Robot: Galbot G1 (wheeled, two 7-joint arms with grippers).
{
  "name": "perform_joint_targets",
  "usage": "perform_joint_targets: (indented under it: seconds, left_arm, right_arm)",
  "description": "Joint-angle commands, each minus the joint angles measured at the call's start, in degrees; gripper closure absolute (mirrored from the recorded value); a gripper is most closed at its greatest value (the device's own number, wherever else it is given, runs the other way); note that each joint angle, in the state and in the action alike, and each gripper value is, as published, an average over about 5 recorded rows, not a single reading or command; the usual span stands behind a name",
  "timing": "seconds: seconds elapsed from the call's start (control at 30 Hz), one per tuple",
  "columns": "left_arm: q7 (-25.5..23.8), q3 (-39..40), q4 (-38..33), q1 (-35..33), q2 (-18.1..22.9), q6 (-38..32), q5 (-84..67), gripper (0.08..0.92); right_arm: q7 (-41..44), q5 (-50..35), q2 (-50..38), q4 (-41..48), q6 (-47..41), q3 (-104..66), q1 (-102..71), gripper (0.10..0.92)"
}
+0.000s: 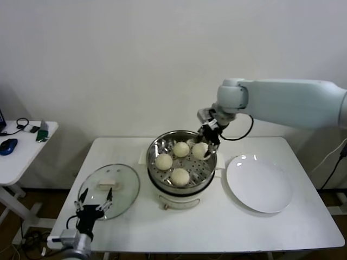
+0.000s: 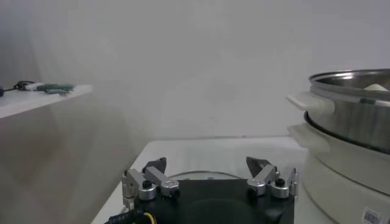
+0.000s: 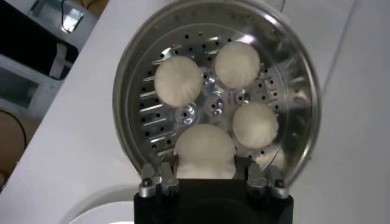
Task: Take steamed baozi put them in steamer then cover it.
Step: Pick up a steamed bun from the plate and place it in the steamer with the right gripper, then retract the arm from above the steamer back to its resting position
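Four steamed baozi [image 1: 180, 176] seated on the perforated floor of the steamer [image 1: 162, 142], near table centre. In the head view: buns at roughly 6, 9, 12 and 2 o'clock within the basket. Confirmed from above in the right wrist view, which alone exposes the central studs of the floor between the buns [image 3: 178, 81].

Right gripper [image 1: 209, 140] positioned over the basket's 2 o'clock rim, jaws closed around the bun there. In the right wrist view, that bun [image 3: 205, 150] seen pinched between the two fingertips [image 3: 162, 181], resting on or just above the floor; contact with the floor cannot be told.

Steamer [image 2: 353, 109] set atop a white cooker base, side handle visible in the left wrist view, where a sliver of bun shows above the rim.

Cover [image 1: 109, 189] lying flat on the table at 9 o'clock of the steamer, handle up, well apart from the basket. Not on the steamer.

Left gripper [image 1: 93, 207] stationed at the cover's 6 o'clock edge, jaws spread wide, nothing between them. Same spread seen in the left wrist view [image 2: 207, 176], glass rim just beyond the fingertips.

White plate [image 1: 259, 184] at 3 o'clock of the steamer, just beside it. Side table [image 1: 21, 149] at far 9 o'clock, carrying small items.
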State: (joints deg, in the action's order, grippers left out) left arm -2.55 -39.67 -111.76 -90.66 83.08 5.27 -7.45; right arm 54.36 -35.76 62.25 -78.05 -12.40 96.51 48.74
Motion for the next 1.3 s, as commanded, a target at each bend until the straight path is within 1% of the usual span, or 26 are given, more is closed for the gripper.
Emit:
perform_joint_targets:
  seconds: [0.03, 0.6, 0.7, 0.87, 1.03, 1.1, 1.17, 1.23, 1.3]
  left_arm:
    - [-0.02, -0.02, 0.22, 0.09, 0.12, 0.05, -0.19, 0.177]
    - [-0.01, 0.24, 0.89, 0.39, -0.17, -0.04, -0.19, 0.177]
    - [-0.03, 0.28, 0.69, 0.4, -0.21, 0.04, -0.19, 0.177]
    - [-0.06, 0.18, 0.21, 0.32, -0.4, 0.17, -0.19, 0.177]
    - [-0.09, -0.01, -0.52, 0.07, -0.72, 0.35, -0.26, 0.177]
    - [-0.09, -0.03, -0.9, -0.05, -0.75, 0.41, -0.27, 0.177]
    - [-0.09, -0.02, -1.24, -0.18, -0.76, 0.44, -0.28, 0.177]
    - [-0.08, 0.01, -1.48, -0.28, -0.87, 0.36, -0.41, 0.177]
    - [0.0, 0.05, -1.55, -0.31, -1.08, 0.19, -0.71, 0.177]
  right_arm:
    - [-3.01, 3.21, 3.03, 2.7, -1.56, -0.71, -6.91, 0.397]
    - [-3.32, 5.8, 4.25, 3.81, -1.36, -0.64, -8.51, 0.389]
    - [-2.58, 6.26, 4.05, 3.56, -0.7, -0.36, -7.53, 0.349]
    - [-0.33, 5.46, 2.67, 2.8, 1.22, -0.25, -4.72, 0.229]
    - [1.39, 0.98, -1.2, 3.8, 1.83, -5.22, -1.59, 0.204]
    - [-0.97, -3.16, -3.53, 4.83, 0.2, -9.36, -1.61, 0.203]
    - [-6.64, -9.17, -6.13, 5.29, -2.34, -13.61, -2.84, 0.203]
    - [-15.67, -13.94, -9.12, 5.19, -4.41, -19.71, -6.56, 0.202]
    - [-24.51, -15.03, -11.66, 5.03, -5.05, -26.84, -11.77, 0.202]
